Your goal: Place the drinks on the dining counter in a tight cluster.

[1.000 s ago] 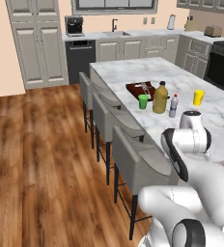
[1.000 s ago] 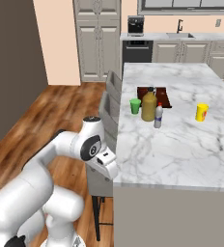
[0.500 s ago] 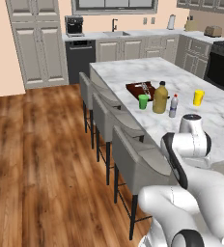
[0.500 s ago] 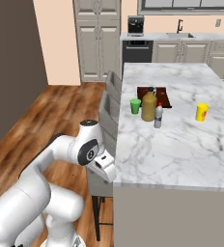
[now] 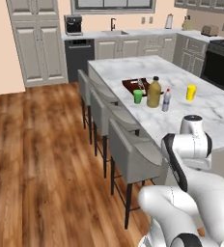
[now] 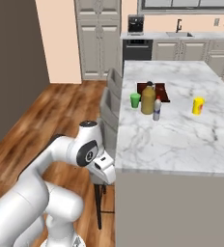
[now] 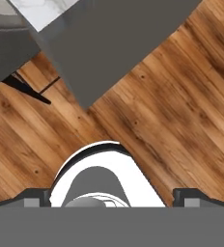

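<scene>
The squat yellow juice bottle (image 5: 154, 92) (image 6: 148, 99) stands upright on the dining counter (image 5: 205, 116) (image 6: 181, 140). The small pale bottle (image 5: 166, 100) (image 6: 157, 109) stands close beside it. Behind them a pale shape lies on the brown tray (image 5: 133, 85) (image 6: 161, 91); I cannot tell whether it is the wine bottle. My gripper (image 7: 113, 198) is open, its fingertips (image 7: 36, 196) wide apart with nothing between them. It points down at the wood floor beside the counter's grey end wall, below the top and far from the drinks.
A green cup (image 5: 138, 96) (image 6: 135, 100) stands next to the juice bottle. A yellow cup (image 5: 191, 92) (image 6: 198, 105) stands apart on the far side. Grey padded stools (image 5: 133, 154) (image 6: 109, 103) line the counter's near side. A stool's dark leg (image 7: 29, 90) crosses the floor.
My arm's wrist has sunk a little lower beside the counter's end. The bottles, the cups and the tray have not moved.
</scene>
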{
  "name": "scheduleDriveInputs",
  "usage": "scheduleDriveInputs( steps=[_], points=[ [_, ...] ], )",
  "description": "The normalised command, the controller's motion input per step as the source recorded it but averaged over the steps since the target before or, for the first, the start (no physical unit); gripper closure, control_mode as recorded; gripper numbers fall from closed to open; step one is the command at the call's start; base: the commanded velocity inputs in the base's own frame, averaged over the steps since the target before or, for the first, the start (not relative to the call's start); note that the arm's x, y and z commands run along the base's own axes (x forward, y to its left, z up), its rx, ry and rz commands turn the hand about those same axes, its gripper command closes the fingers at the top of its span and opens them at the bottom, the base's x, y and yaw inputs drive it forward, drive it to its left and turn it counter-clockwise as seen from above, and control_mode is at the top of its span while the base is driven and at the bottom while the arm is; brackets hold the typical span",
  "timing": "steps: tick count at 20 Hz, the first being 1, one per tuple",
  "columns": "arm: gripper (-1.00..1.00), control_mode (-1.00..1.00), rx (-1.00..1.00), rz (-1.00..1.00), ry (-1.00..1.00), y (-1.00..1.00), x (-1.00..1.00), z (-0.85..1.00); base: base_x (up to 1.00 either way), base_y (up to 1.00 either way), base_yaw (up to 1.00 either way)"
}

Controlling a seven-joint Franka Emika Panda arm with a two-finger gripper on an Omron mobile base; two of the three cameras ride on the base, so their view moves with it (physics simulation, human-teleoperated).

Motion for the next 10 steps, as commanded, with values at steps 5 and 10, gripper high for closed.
scheduleDriveInputs(
  steps=[5, 10],
  points=[
    [-1.0, 1.0, 0.0, 0.0, 0.0, 0.0, 0.0, 0.0, -0.47, -0.04, -0.31],
    [-1.0, 1.0, 0.0, 0.0, 0.0, 0.0, 0.0, 0.0, 0.0, 0.0, -0.99]
  ],
)
